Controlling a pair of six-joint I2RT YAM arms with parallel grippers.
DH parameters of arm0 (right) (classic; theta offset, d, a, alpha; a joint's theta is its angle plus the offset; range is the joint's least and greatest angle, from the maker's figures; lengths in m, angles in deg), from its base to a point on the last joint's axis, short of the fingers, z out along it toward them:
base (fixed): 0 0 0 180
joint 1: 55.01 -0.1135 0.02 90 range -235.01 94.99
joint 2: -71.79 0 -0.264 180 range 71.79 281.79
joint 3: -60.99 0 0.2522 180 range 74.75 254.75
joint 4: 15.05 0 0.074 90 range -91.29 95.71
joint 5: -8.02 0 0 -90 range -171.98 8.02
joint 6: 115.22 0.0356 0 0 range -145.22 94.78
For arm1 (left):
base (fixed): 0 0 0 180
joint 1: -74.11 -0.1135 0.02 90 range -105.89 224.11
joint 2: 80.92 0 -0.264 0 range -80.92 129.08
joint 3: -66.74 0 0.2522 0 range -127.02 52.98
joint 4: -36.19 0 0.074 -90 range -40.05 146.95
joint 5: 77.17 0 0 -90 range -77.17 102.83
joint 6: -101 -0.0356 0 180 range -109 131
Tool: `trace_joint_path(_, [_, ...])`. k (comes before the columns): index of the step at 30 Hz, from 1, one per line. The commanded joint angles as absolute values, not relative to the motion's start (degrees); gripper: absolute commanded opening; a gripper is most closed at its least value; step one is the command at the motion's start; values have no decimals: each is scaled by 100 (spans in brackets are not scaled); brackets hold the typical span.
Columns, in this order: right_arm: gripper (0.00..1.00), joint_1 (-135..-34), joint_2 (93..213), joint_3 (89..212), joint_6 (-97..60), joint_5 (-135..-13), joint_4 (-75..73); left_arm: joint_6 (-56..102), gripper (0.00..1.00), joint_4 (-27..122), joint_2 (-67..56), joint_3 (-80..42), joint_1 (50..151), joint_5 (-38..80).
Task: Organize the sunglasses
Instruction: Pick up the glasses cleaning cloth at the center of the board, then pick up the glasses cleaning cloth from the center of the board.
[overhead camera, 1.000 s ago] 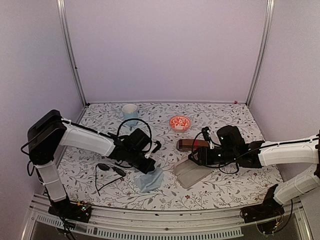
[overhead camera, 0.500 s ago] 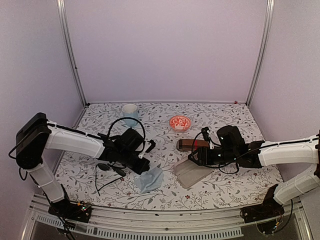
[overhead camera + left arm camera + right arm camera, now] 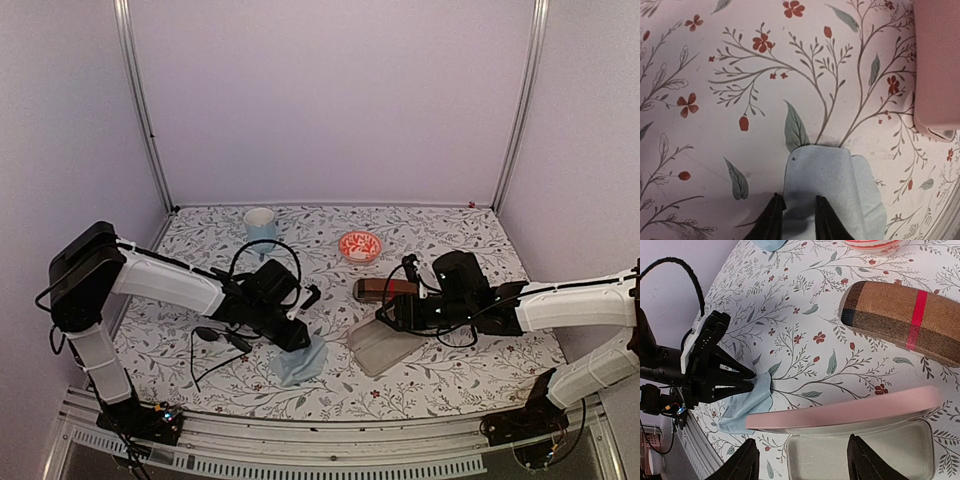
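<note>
We see left pincer [image 3: 798, 220] open at blue cloth [image 3: 825, 185] edge. On table [image 3: 450, 380], near cloth's left, lie black sunglasses [image 3: 215, 337] — untouched. By open pink case [image 3: 850, 410], right pincer [image 3: 803, 452] spread wide; brown checked case [image 3: 900, 327] beyond, red bowl [image 3: 359, 245] farther back.

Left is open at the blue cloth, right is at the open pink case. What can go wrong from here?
1. Left gripper may pinch the light blue cloth only by one edge; it may slip out or drag.
2. The black sunglasses with dark lenses lie arms unfolded beside the left arm; a sweep could snag them.
3. Right gripper, open at the open pink oblong case, could knock its lid.
</note>
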State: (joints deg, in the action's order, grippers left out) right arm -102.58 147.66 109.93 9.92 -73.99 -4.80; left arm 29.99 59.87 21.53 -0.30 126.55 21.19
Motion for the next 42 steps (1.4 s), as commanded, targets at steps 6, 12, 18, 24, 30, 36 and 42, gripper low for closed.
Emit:
trace_joint_path(6, [62, -10273, 14885, 11154, 995, -7362, -626, 2955, 24, 6097, 2437, -163, 12956, 1875])
trace_joint_path(12, [62, -10273, 14939, 11122, 1037, -7313, -693, 2984, 16, 6275, 2536, -241, 13134, 1515])
trace_joint_path(18, [62, -10282, 14883, 11092, 1049, -7316, -694, 3089, 0, 6235, 2515, -197, 13244, 1434])
trace_joint_path(24, [62, -10290, 14830, 11105, 1055, -7311, -678, 3122, 0, 6169, 2137, -84, 13260, 1303])
trace_joint_path(30, [61, -10497, 14876, 11387, 953, -7540, -439, 3112, 0, 6161, 1504, 142, 13189, 898])
trace_joint_path(36, [61, -10937, 15167, 11861, 677, -7817, -314, 3100, 0, 6194, 1227, 414, 12917, 662])
trace_joint_path(42, [61, -11335, 15845, 12763, 273, -7896, -93, 3070, 0, 6123, 1204, 637, 12604, 621])
